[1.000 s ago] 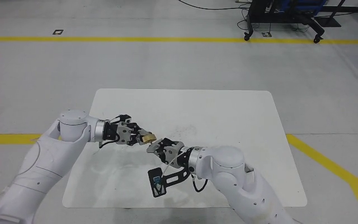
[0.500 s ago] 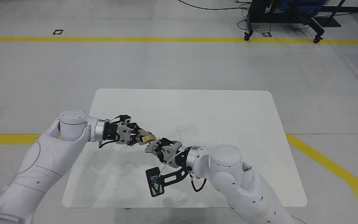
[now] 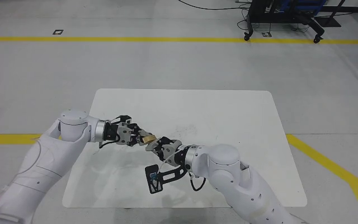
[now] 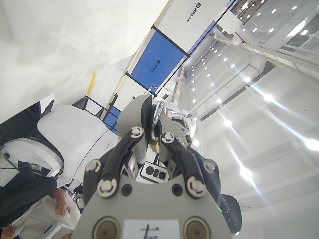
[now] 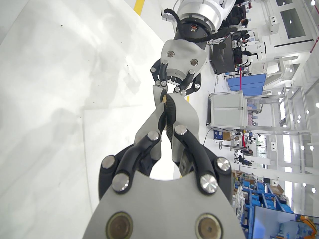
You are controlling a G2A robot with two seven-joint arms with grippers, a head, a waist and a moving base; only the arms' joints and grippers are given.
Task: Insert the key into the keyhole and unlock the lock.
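A small brass lock is held above the white table, left of its middle, with my left gripper shut on it. In the left wrist view the brass body sits between the fingers, and a silver metal loop shows beyond it. My right gripper faces it tip to tip, fingers pressed together. In the right wrist view those fingertips meet the lock's brass face. The key is hidden between the right pads.
The black camera bracket on the right wrist hangs low over the table's near left part. A black wheeled cart stands on the floor far behind. Yellow floor lines run past the table.
My right gripper has crept a little to the left, still shut, toward the lock's face. The left arm and the lock have held still.
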